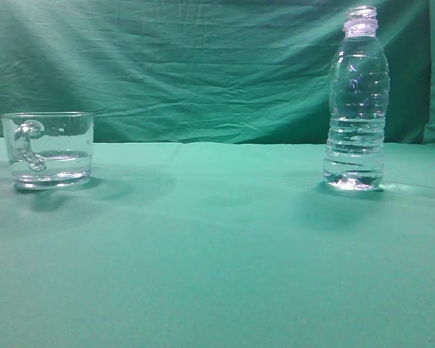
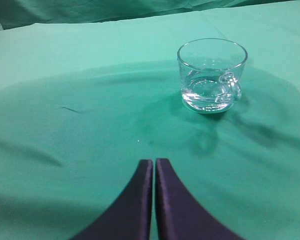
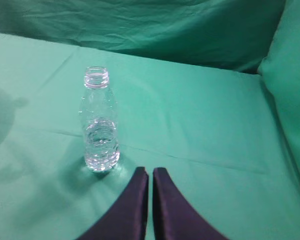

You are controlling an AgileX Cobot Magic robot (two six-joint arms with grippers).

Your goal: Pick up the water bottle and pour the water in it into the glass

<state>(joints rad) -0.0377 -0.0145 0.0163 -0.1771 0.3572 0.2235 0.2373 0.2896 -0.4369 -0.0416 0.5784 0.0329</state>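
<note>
Two closed, empty grippers, left [image 2: 154,162] and right [image 3: 150,171], hover over green cloth [image 1: 217,254]. Uncapped tall clear plastic water bottle [image 3: 99,125] stands at the right gripper's 11 o'clock; short handled glass mug [image 2: 211,75] sits well apart. Spread the fingers first, then clasp the ribbed body.

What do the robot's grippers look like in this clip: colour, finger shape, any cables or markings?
Only the fingers show, in the wrist views. The left gripper and right gripper each have two dark purplish-black fingers, smooth, broad at the base and curving to narrow tips. No cables, markings or arm links are visible; the exterior view shows neither arm.
</note>
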